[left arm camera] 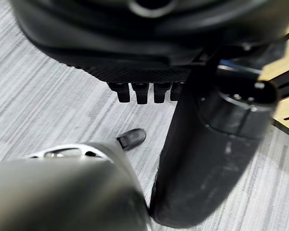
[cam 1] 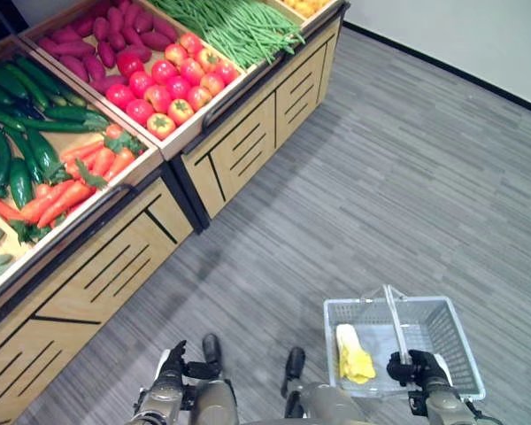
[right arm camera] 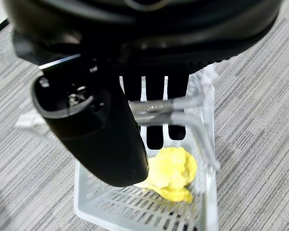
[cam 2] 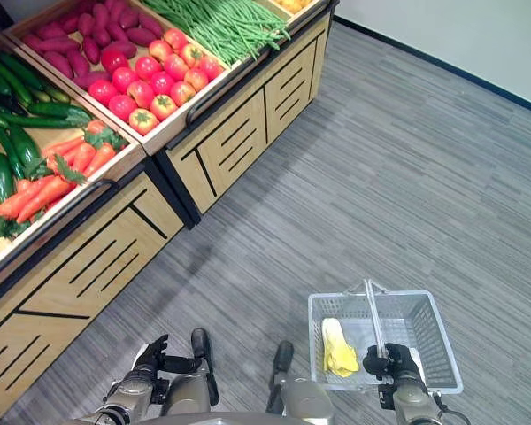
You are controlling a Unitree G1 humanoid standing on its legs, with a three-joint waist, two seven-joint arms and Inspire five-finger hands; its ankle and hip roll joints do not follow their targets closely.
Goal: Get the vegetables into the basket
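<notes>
Currently your right hand [cam 1: 413,367] is curled round the handle of the white basket [cam 1: 451,341], Chinese cabbage [cam 1: 353,354] already inside. Left hand [cam 1: 172,367] hangs empty, fingers relaxed. Next pick likely calls for stepping toward the carrots [cam 1: 71,181].

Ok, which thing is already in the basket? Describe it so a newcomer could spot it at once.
Look away from the produce stand to the grey floor on the robot's right, where the right hand grips the handle of a white basket. Inside lies one cabbage, pale yellow with a white stem. It is the basket's only content, and nothing near it is yellow.
</notes>
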